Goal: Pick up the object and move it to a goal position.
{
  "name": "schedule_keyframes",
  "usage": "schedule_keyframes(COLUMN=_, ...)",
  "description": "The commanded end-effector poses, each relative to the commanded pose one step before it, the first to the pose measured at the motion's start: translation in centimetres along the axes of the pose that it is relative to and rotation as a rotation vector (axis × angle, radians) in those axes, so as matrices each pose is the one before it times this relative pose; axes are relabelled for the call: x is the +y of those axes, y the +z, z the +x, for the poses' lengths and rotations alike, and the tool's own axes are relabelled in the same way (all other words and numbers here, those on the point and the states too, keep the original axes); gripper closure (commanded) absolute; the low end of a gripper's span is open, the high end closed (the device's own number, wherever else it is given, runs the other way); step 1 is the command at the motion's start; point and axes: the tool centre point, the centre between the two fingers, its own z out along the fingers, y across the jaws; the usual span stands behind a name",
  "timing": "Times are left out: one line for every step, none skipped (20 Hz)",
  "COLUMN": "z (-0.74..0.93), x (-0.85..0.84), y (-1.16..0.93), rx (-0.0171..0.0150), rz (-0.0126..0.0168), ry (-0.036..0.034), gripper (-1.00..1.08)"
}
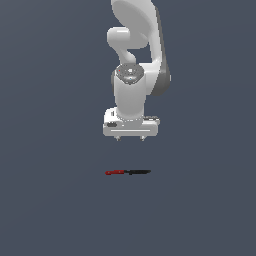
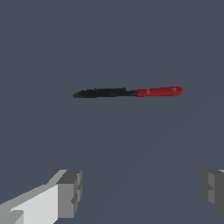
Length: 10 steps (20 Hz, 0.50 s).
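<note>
- Here we are with the arm hanging over a plain grey bench (image 1: 50, 210), and the tool (image 1: 130, 138) pointing straight down, nothing in its grip.
- The tool's two fingers (image 2: 70, 192) stand wide apart; the wrist view shows one at each side of the picture with open bench between them.
- The object (image 1: 128, 172) lies flat on the bench, a thin knife-like stick, just below the tool in the exterior view and clear of it, with a gap showing between fingertips and stick.
- Its red half points to the exterior view's left, its black half to the exterior view's right; it runs roughly along the same line as the tool's wide body.
- In the wrist view the object (image 2: 127, 92) lies ahead of the fingers, not between them, so the tool does not look centred over it yet.
- Progress check: nothing done so far, as I read it. No contact, no lift, the stick untouched on the bench.
- Left to do: line the fingers up over the stick, probably turning so they close across its thin width and not along its length, come down, close, lift, carry.
- No goal marker shows in either view, so I cannot tell where the carry must end.
- One to watch: it's thin and flat to the surface, so the fingers will likely have to go very low to catch it.
</note>
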Motion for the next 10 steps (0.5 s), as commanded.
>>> schedule_keyframes(z=0.000, x=0.001, y=0.000, rx=0.00000, rz=0.00000, ry=0.00000, gripper=-0.92)
schedule_keyframes(z=0.011, x=-0.062, y=-0.017, rx=0.00034, rz=0.00000, ry=-0.00091, gripper=-0.92)
schedule_keyframes(z=0.034, x=-0.174, y=-0.047, rx=0.00097, rz=0.00003, ry=-0.00258, gripper=-0.92)
schedule_keyframes(z=0.054, x=-0.281, y=-0.076, rx=0.00157, rz=0.00006, ry=-0.00419, gripper=-0.92)
schedule_keyframes(z=0.074, x=-0.388, y=-0.105, rx=0.00218, rz=0.00009, ry=-0.00582, gripper=-0.92)
schedule_keyframes(z=0.092, x=-0.492, y=-0.133, rx=0.00276, rz=0.00013, ry=-0.00744, gripper=-0.92)
schedule_keyframes(z=0.109, x=-0.591, y=-0.161, rx=0.00331, rz=0.00017, ry=-0.00905, gripper=-0.92)
schedule_keyframes(z=0.110, x=-0.602, y=-0.165, rx=0.00338, rz=0.00019, ry=-0.00942, gripper=-0.92)
schedule_keyframes(z=0.088, x=-0.493, y=-0.137, rx=0.00277, rz=0.00016, ry=-0.00796, gripper=-0.92)
schedule_keyframes(z=0.066, x=-0.374, y=-0.106, rx=0.00211, rz=0.00012, ry=-0.00631, gripper=-0.92)
